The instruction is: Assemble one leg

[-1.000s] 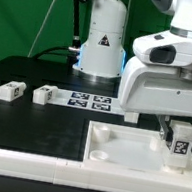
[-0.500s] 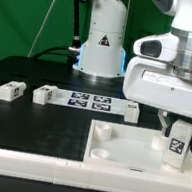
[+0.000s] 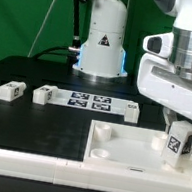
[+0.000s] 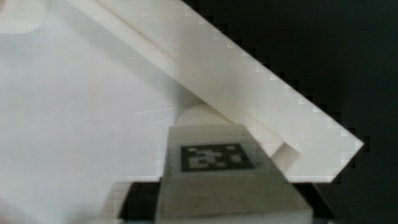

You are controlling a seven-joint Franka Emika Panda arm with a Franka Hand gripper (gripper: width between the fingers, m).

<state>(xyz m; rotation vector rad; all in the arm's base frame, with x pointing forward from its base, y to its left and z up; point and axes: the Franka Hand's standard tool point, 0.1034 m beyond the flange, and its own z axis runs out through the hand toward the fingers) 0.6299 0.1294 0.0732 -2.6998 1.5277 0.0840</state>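
While the arm's tip has stayed in place over the last second, the gripper (image 3: 183,127), clamped on the leg (image 3: 180,145), now holds it tilted rather than upright over the white panel (image 3: 125,153) near the exterior view's right corner, probably turning it to screw it in.

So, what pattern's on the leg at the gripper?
Black-and-white square tag on that small white block; wrist view.

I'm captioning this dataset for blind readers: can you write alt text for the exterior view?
The end effector grips the leg, a small tagged white block, tilted over the large white panel at the exterior view's right. Several similar blocks and the marker board lie on the black table to its left.
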